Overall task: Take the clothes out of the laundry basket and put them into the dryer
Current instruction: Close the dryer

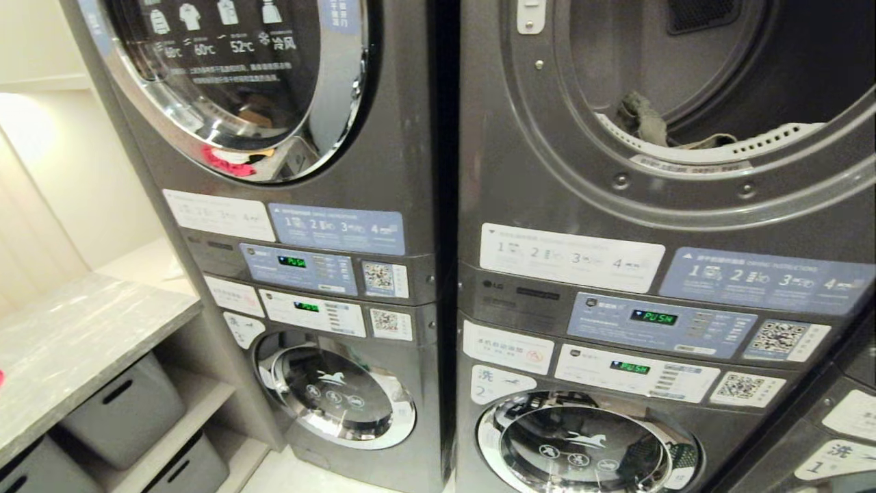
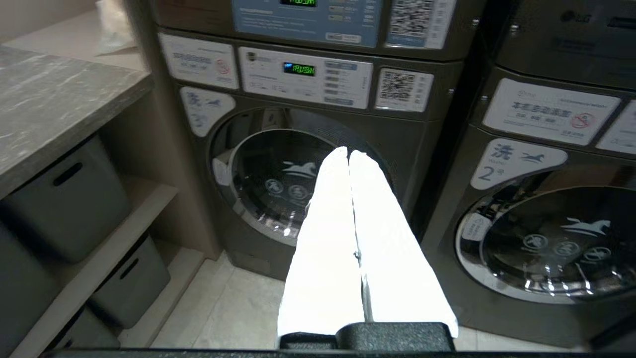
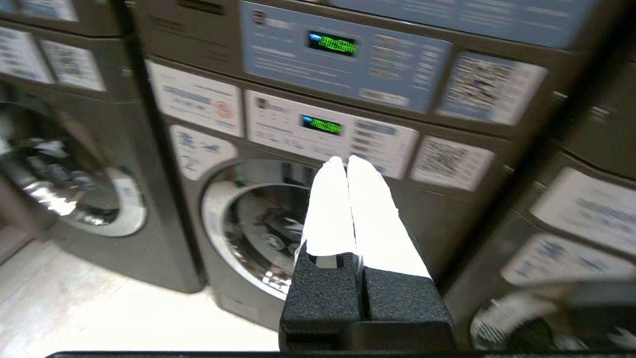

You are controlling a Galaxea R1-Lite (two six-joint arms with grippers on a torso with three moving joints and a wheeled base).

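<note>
- Our left gripper (image 2: 349, 155) and right gripper (image 3: 346, 161) are both clenched, empty, low by the washers.
- Grey rumpled cloth (image 1: 647, 120) sits up inside the open dark-grey metal dryer drum (image 1: 684, 198), right stack, well apart.

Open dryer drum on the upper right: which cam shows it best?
Head view. It looks straight into the open dryer drum, with some clothes lying at the lip. Both wrist views point lower, at the washer doors and control panels, and miss the drum entirely.
</note>
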